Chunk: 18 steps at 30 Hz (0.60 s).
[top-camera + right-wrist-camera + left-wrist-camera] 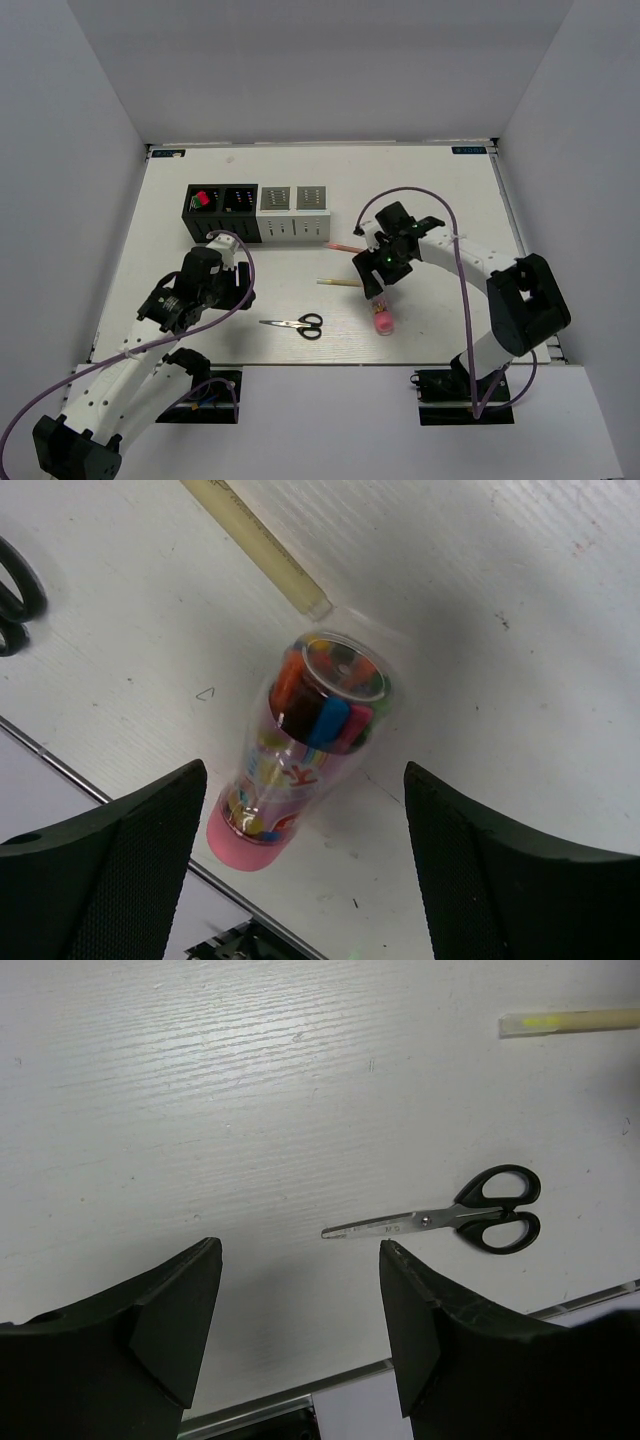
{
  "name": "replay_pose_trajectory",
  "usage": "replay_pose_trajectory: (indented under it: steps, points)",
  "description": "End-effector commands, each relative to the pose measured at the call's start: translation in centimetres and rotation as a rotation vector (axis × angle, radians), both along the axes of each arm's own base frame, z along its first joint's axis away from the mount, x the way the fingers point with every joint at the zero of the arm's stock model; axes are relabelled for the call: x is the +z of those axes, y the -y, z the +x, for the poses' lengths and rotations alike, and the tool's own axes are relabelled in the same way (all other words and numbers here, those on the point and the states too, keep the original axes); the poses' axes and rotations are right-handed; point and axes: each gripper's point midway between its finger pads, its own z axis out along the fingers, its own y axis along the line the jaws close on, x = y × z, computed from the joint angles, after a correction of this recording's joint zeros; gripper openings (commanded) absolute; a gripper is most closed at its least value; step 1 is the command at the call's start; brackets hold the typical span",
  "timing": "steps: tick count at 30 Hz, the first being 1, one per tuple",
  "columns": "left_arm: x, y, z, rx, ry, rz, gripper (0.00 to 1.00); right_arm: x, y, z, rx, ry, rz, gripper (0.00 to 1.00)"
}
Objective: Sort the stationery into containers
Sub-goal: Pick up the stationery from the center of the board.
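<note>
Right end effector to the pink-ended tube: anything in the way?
Nothing visible. The right end effector is open above the tube, which lies on its side in line with the gap between the fingers. The yellow pencil lies just past the tube's clear end, and the scissors are off to one side. Neither blocks a descent.

— How's the light?
— Bright, even, from above. The white table (430,190) has a pale sheen ahead of the left gripper (300,1250), and a soft shadow pools between its fingers (170,1330).
— And focus?
— Both wrist views show their own fingers sharply. Under the right gripper (305,770) the tube (300,750) is a little blurred, with glare on its clear rim and grey shadow beyond.
</note>
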Motion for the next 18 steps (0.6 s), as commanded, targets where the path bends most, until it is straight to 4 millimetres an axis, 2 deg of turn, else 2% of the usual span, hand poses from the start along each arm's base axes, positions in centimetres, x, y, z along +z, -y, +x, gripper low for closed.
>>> replay_pose_trajectory:
  steps: [1,10,16,18]
  points:
    - [0.3,0.2,0.1,-0.012,0.014,-0.001,0.74,0.0,-1.2,1.2,-0.034,0.019,0.003,0.82]
    - [0.4,-0.2,0.3,0.005,0.027,0.013,0.74,-3.2,-0.6,0.7,-0.078,0.038,-0.171,0.77]
    - [0.5,-0.3,0.4,0.007,0.031,0.014,0.74,-5.0,0.7,0.2,-0.101,0.050,-0.269,0.61]
    - [0.5,-0.3,0.4,0.006,0.035,0.015,0.74,-5.5,1.0,-0.1,-0.098,0.043,-0.293,0.51]
